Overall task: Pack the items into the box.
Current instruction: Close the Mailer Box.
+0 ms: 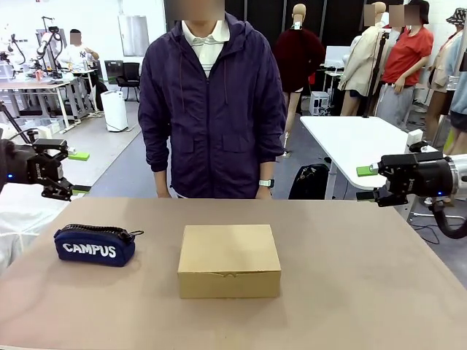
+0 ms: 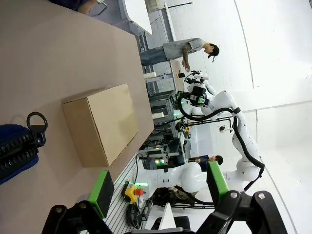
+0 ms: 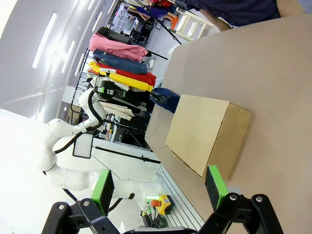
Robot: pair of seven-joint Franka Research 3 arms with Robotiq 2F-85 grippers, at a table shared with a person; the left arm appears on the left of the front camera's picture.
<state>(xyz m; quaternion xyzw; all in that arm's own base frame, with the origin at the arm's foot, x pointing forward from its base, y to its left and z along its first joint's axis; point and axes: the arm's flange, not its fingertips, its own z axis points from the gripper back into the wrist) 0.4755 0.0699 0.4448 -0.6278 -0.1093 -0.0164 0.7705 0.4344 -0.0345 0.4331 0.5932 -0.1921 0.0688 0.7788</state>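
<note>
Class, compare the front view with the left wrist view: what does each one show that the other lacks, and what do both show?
Front view alone: most of the person standing at the far side, and the word CAMPUS on the pouch. Left wrist view alone: the left gripper seen along its own green pads, jaws open. Both: the closed cardboard box on the brown table, the navy pouch beside it, and both arms.

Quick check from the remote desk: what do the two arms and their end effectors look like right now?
Both arms are glossy white. The left end effector and right end effector are black, angular, with bright green pads. A black cable loops under the right arm.
</note>
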